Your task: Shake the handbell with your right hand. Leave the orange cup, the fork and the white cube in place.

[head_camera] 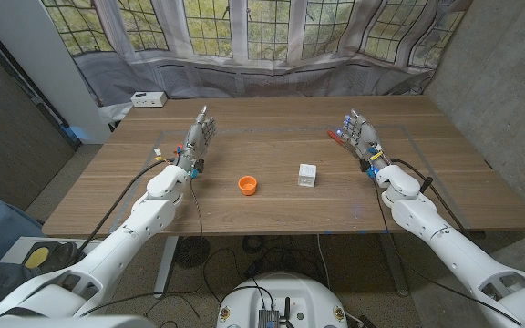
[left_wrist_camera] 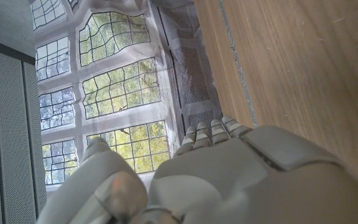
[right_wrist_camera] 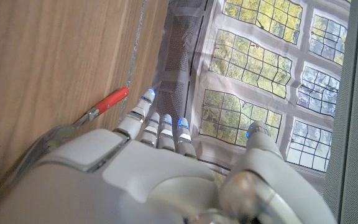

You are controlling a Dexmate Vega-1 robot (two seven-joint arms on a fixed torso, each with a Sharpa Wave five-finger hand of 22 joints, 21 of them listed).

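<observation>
No handbell can be made out on the table (head_camera: 272, 214); the nearest thing to the right hand (head_camera: 363, 137) is a single red-handled utensil, most likely the fork (right_wrist_camera: 103, 104), which lies flat on the wood just beside that hand's fingertips, its red handle also peeking out at the hand's far side in the head view, right of centre in the upper half of the frame. The right hand stands with its fingers straight and slightly apart, holding nothing. One white cube (head_camera: 307, 175) sits a little right of the frame's centre, and one orange cup (head_camera: 248, 185) stands upright just left of centre, the two near each other but not touching. The left hand (head_camera: 199, 138), in the upper left of the tabletop, likewise has its fingers extended and spread, empty, well apart from the cup. One small white box (head_camera: 148, 99) rests at the table's far left corner. Behind the table hangs a printed backdrop of leaded windows (head_camera: 272, 32).
</observation>
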